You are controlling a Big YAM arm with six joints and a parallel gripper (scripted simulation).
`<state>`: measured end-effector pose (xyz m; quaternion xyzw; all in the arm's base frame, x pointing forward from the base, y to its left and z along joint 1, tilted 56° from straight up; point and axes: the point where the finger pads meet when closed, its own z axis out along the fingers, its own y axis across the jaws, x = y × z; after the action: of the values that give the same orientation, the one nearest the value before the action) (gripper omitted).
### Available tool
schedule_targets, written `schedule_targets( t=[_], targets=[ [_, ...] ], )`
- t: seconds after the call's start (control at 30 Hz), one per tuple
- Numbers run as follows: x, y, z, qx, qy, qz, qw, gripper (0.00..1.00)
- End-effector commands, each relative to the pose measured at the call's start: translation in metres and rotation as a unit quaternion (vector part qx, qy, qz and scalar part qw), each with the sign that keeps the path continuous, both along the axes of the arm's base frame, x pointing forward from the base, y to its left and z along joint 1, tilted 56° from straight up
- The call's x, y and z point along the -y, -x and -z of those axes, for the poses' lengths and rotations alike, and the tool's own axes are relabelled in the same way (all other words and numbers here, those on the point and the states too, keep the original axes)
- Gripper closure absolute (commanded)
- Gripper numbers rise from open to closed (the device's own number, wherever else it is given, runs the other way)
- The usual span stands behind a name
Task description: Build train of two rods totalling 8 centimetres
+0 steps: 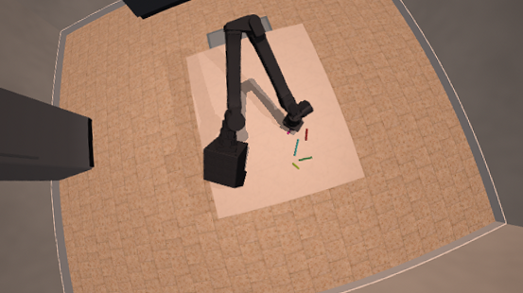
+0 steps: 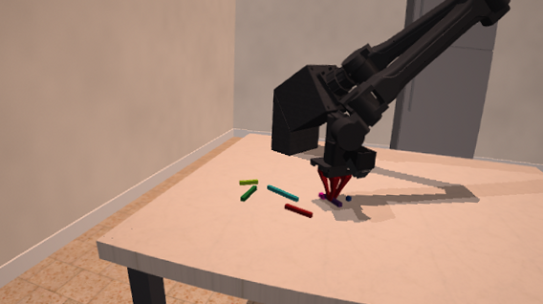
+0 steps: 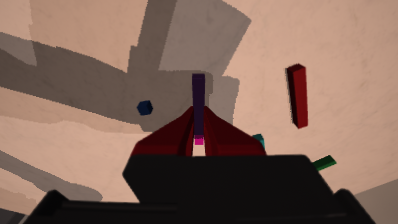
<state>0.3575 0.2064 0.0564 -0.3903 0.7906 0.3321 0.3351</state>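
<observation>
My gripper (image 2: pixel 330 198) (image 3: pixel 198 111) is shut on the purple rod (image 2: pixel 338 204) (image 3: pixel 198 90), with a red finger along each side of it. The purple rod is low, at or just above the table top. The magenta rod (image 1: pixel 289 133) (image 2: pixel 321 195) (image 3: pixel 199 141) shows at the purple rod's end, in line with it in the wrist view. Whether a small gap lies between them cannot be told, as the purple rod and fingers partly hide that spot. The short blue rod (image 2: pixel 349 199) (image 3: pixel 145 107) lies apart, off to one side.
The red rod (image 1: pixel 306 134) (image 2: pixel 298 210) (image 3: pixel 300 97) and the turquoise rod (image 1: pixel 296 147) (image 2: pixel 283 193) (image 3: pixel 258 138) lie nearest on the other side. Farther off lie the green rod (image 1: pixel 305 159) (image 2: pixel 248 193) (image 3: pixel 326 162) and the lime rod (image 1: pixel 295 165) (image 2: pixel 248 182).
</observation>
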Motion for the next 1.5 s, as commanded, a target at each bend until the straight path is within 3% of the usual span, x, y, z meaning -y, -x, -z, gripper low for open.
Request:
schedule_targets(
  t=[0.0, 1.43, 1.47],
  targets=[
    [-0.0081, 0.0, 0.0044, -0.004, -0.001, -0.005, 1.0, 0.96],
    [-0.0106, 0.0001, 0.0068, -0.005, 0.0, -0.006, 1.0, 0.96],
    [-0.0106, 0.0001, 0.0068, -0.005, 0.0, -0.006, 1.0, 0.92]
  ],
)
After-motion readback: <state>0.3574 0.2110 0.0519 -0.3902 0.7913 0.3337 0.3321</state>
